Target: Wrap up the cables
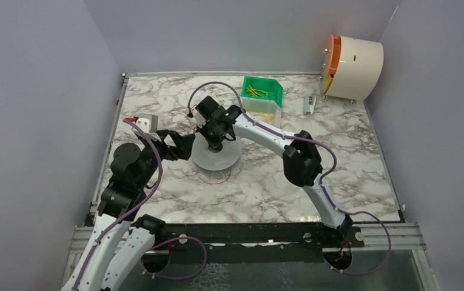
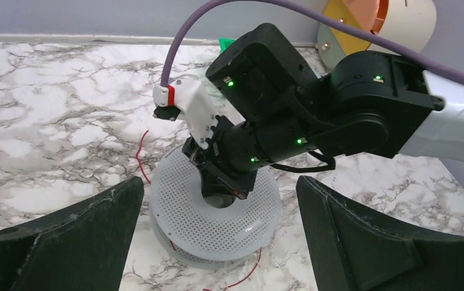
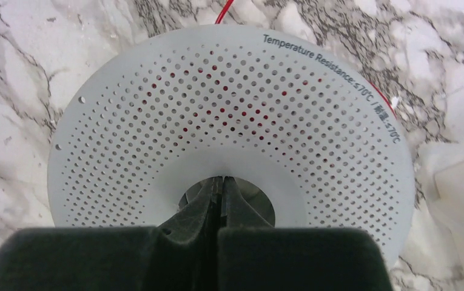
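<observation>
A white perforated spool (image 1: pixel 218 156) lies flat on the marble table, with a thin dark red cable (image 1: pixel 215 180) wound between its two discs and trailing loose at its near side. My right gripper (image 1: pixel 216 144) is shut, its tips down in the spool's centre hole (image 3: pixel 222 182); the red cable shows through the disc's holes (image 3: pixel 217 79). My left gripper (image 1: pixel 187 146) is open and empty, just left of the spool; its fingers (image 2: pixel 84 236) point sideways, well above the table. Yellow cables (image 1: pixel 258 92) lie in a green bin.
The green bin (image 1: pixel 273 86) sits on a clear box (image 1: pixel 261 113) behind the spool. A white and orange drum (image 1: pixel 353 66) stands at the back right, with a small tool (image 1: pixel 308 104) beside it.
</observation>
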